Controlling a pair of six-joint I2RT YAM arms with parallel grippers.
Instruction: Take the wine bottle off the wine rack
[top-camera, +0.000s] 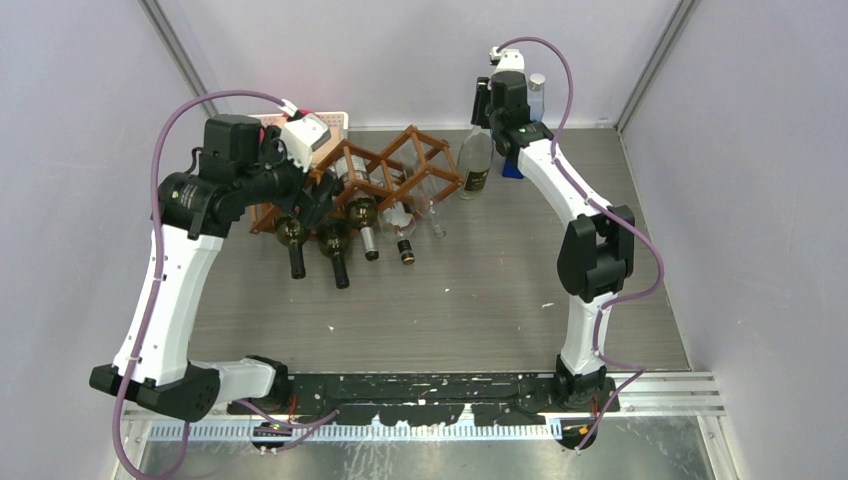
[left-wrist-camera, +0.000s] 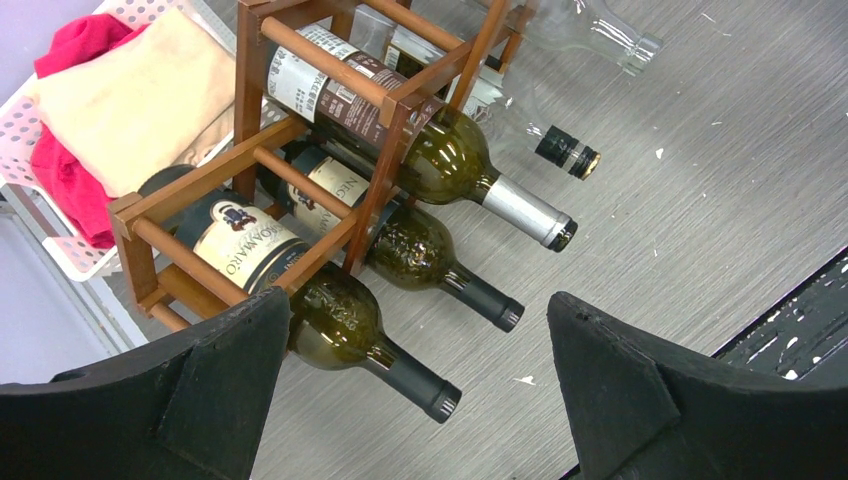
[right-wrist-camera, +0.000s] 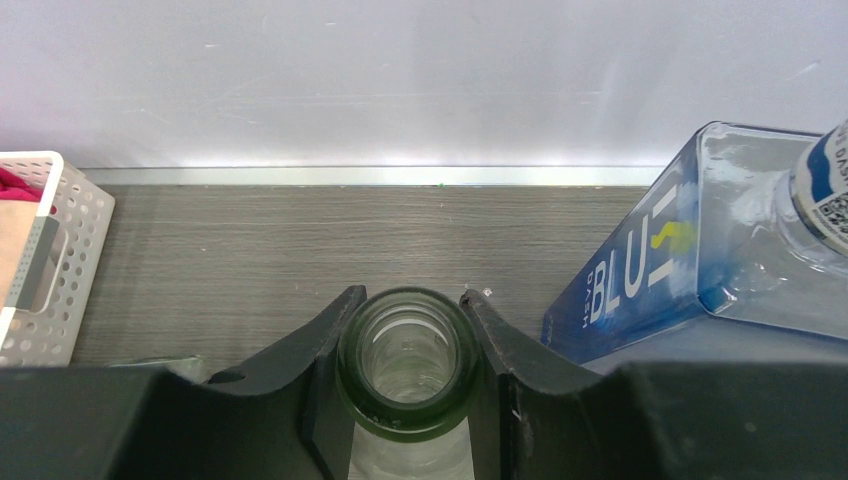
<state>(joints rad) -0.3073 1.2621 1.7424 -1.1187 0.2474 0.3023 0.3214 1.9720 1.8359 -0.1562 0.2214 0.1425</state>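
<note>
Across the enclosure floor extends the grey wood-grain surface (top-camera: 500, 290). At its far left-centre stands the brown wooden lattice wine rack (left-wrist-camera: 330, 62), its thin bars forming diamond-shaped cells. Directly behind the rack's left end sits a white perforated plastic basket (left-wrist-camera: 60, 258) containing red and beige cloths (left-wrist-camera: 140, 90). Three dark green glass bottles (left-wrist-camera: 440, 160) lie in the rack's left cells, necks projecting toward the near edge. Clear glass bottles (left-wrist-camera: 600, 35) lie in cells further right. The clear greenish glass wine bottle (top-camera: 476, 160) is located outside the rack, upright, just beside its right end. A blue square glass bottle (right-wrist-camera: 640, 290) is positioned near it on the right. The left end effector (left-wrist-camera: 412, 330) hovers above the projecting necks with its jaws fully apart, holding nothing. The right end effector (right-wrist-camera: 408, 330) is closed around the open mouth of the clear greenish glass wine bottle, with one finger (right-wrist-camera: 320, 345) pressed on each side of the rim.
</note>
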